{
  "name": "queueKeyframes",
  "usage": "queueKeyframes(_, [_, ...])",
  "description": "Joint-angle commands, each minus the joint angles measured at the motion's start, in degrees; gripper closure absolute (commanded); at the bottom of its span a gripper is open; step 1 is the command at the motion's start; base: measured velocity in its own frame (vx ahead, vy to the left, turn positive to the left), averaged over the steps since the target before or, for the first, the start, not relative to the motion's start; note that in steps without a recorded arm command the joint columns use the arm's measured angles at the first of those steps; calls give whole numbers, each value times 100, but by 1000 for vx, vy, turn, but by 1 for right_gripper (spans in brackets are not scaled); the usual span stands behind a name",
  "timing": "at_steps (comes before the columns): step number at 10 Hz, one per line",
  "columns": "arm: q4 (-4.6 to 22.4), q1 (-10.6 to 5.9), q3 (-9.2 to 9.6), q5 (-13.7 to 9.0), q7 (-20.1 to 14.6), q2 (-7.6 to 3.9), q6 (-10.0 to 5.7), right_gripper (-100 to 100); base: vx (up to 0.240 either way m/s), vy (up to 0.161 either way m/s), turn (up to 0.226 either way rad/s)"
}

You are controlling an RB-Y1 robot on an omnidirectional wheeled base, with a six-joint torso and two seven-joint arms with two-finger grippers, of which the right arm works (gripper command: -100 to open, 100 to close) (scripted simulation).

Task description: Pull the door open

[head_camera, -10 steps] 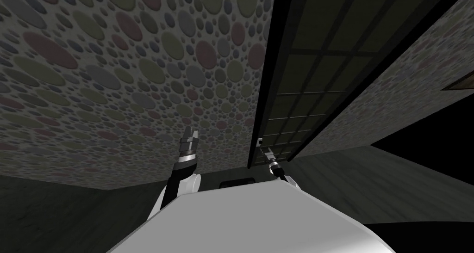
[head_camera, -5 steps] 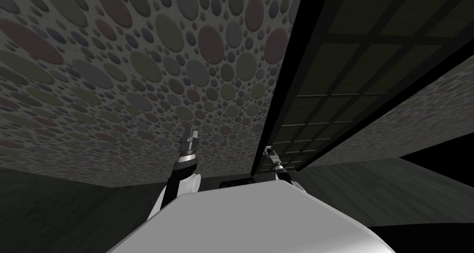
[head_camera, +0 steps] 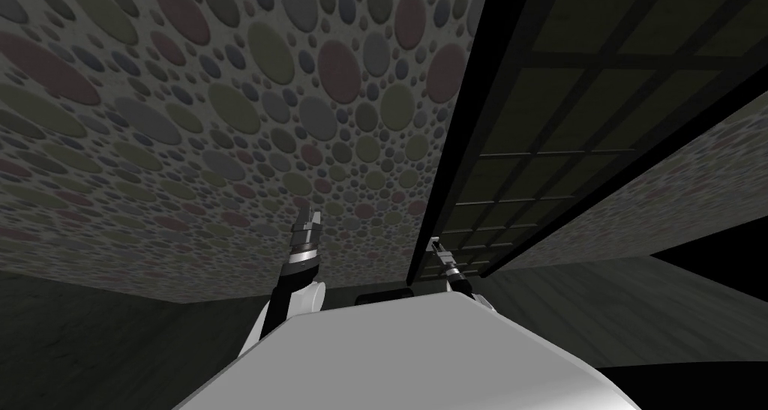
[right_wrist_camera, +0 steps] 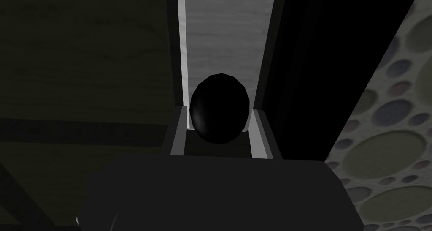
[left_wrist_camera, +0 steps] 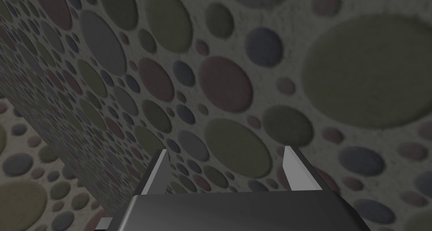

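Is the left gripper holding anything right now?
No, the left gripper stands open and empty before the spotted wall, while the right gripper is shut on the black door knob.

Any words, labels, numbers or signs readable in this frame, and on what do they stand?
None can be read. The dotted wall, the dark panelled door, the black knob held in the right gripper, and the open left gripper all carry no writing.

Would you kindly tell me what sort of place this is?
Probably indoors in a house, at a doorway: a wall papered with coloured dots, and a dark gridded door with a round black knob.
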Motion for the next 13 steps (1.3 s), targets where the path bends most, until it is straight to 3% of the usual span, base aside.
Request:
queueKeyframes(1, [5, -7, 9, 5, -2, 8, 15, 100, 0, 0, 0])
queueKeyframes(9, [8, -31, 128, -259, -736, -22, 34, 100, -29, -12, 33])
queueKeyframes(13, [14, -54, 221, -446, -1277, -37, 58, 100, -41, -16, 45])
